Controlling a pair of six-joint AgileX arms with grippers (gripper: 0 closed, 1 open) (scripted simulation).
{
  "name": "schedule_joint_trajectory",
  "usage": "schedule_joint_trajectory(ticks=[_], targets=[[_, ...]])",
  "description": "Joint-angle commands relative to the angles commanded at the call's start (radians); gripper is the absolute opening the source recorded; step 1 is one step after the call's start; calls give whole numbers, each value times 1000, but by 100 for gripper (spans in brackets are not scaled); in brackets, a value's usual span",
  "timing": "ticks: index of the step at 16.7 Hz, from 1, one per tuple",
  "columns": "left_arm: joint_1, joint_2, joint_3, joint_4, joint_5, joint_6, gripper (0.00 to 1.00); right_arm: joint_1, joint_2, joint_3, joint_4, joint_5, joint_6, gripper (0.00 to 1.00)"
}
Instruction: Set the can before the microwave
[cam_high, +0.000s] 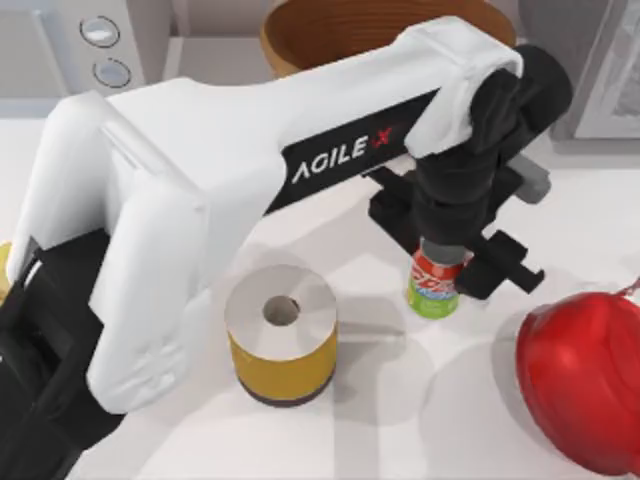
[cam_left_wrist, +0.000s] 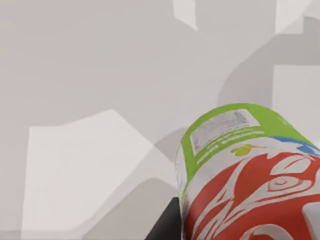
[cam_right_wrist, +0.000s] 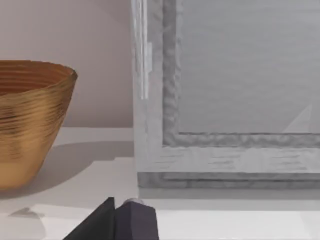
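The can (cam_high: 435, 285), slim with a red label band above a lime-green band, stands upright right of the table's middle. My left gripper (cam_high: 443, 262) reaches it from above and is shut on its upper part, hiding the lid. The left wrist view shows the can (cam_left_wrist: 245, 180) close up, with a dark finger (cam_left_wrist: 165, 225) against its side and the table just beyond its green end. The microwave (cam_high: 70, 45), white-grey with two round silver dials, stands at the far left corner, well away from the can. My right gripper (cam_right_wrist: 120, 222) is parked at the back right, facing a grey box.
A yellow-sided paper roll (cam_high: 281, 335) stands left of the can. A red rounded object (cam_high: 585, 385) lies at the right front. A wooden bowl (cam_high: 330, 35) and a darker grey box with a white-framed door (cam_high: 600, 70) stand along the back. My left arm spans the table's middle.
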Motion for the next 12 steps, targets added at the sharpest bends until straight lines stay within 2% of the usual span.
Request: schedule_joint_trajectory(ticks=[7,12], targets=[[-31,18,108,-132,16,-10,0,0,0,0,0,0,0,100],[-38,33,134,-145,20,-38,0,0,0,0,0,0,0,100]])
